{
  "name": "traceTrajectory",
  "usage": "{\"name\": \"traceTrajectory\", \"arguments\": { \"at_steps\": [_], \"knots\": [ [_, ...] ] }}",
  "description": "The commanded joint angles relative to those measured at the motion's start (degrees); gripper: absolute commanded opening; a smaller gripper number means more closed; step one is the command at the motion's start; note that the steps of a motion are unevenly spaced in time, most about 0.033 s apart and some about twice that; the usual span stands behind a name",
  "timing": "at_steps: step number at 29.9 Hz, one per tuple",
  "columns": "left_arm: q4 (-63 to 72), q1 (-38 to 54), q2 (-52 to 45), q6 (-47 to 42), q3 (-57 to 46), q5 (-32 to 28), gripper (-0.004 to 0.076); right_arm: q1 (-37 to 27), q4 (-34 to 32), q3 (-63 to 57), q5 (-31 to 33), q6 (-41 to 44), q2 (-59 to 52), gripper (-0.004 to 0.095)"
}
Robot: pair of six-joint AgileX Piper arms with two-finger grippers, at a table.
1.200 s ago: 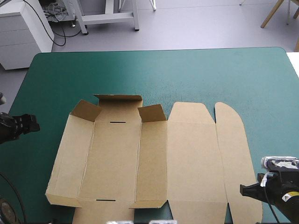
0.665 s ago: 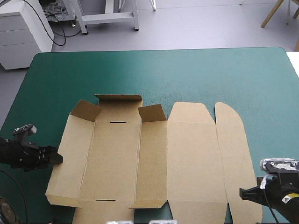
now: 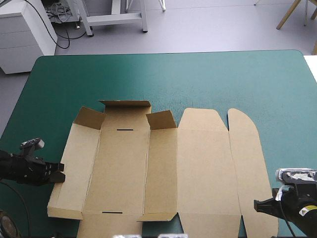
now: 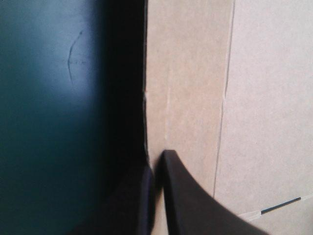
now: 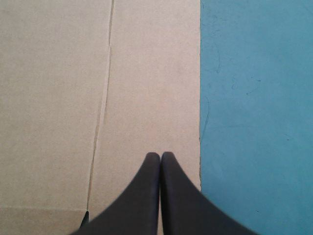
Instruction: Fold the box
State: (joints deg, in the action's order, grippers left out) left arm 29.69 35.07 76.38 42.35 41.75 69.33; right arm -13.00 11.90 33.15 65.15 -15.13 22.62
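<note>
The brown box (image 3: 163,168) lies as a cut sheet on the near half of the table. Its far-left end flaps are raised and its rounded lid flaps lie flat on the right. My left gripper (image 3: 59,174) is at the sheet's left edge. In the left wrist view its black fingers (image 4: 171,191) are all but shut, with the edge of the left panel (image 4: 190,98) between them. My right gripper (image 3: 257,204) is at the near right corner. It is shut (image 5: 160,155) and hovers over the lid flap (image 5: 146,88) close to its outer edge.
Bare teal-green cover (image 3: 198,79) runs from the box to the table's far edge, with narrower strips to the left and right of the sheet. The box's near edge reaches the table's front edge.
My left gripper came in from the table's left edge to the box's left panel and its fingers shut on that edge. The right gripper stayed put.
</note>
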Motion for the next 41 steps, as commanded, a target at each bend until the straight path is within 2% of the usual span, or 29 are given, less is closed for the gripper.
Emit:
{"name": "traceTrajectory", "arguments": {
  "at_steps": [1, 10, 12, 16, 20, 23, 34, 41],
  "knots": [
    [2.4, 0.0, -1.3, 0.3, 1.0, 5.3, -0.001, 0.1, 0.5, 1.8, -2.3, -0.5, 0.5, -0.0019],
    [2.6, 0.0, -1.3, 0.7, 1.0, 5.3, 0.0007, 0.1, 0.5, 1.8, -2.3, -0.5, 0.5, -0.0019],
    [2.6, 0.0, -1.3, 0.7, 1.0, 5.3, 0.0059, 0.1, 0.5, 1.8, -2.3, -0.5, 0.5, -0.0019],
    [2.6, -2.8, -1.3, -1.4, 1.0, 5.3, 0.0225, 0.1, 0.5, 1.8, -2.7, -0.5, 0.5, -0.0019],
    [0.9, -7.0, -1.3, -1.8, 1.0, 5.3, 0.0323, 0.1, 0.5, 1.8, -2.7, -0.5, 0.5, -0.0019],
    [-0.8, -9.8, -1.3, -3.3, 0.9, 5.3, 0.0329, 0.1, 0.5, 1.8, -2.7, -0.5, 0.5, -0.0019],
    [2.9, -10.3, -1.3, -3.2, -5.0, 5.3, 0.0328, 0.1, 0.5, 1.8, -2.7, -0.5, 0.5, -0.0019],
    [3.0, -10.3, -2.3, -3.1, -5.1, 5.3, 0.0324, 0.1, 0.5, 1.8, -2.7, -0.5, 0.5, -0.0019]
  ]
}}
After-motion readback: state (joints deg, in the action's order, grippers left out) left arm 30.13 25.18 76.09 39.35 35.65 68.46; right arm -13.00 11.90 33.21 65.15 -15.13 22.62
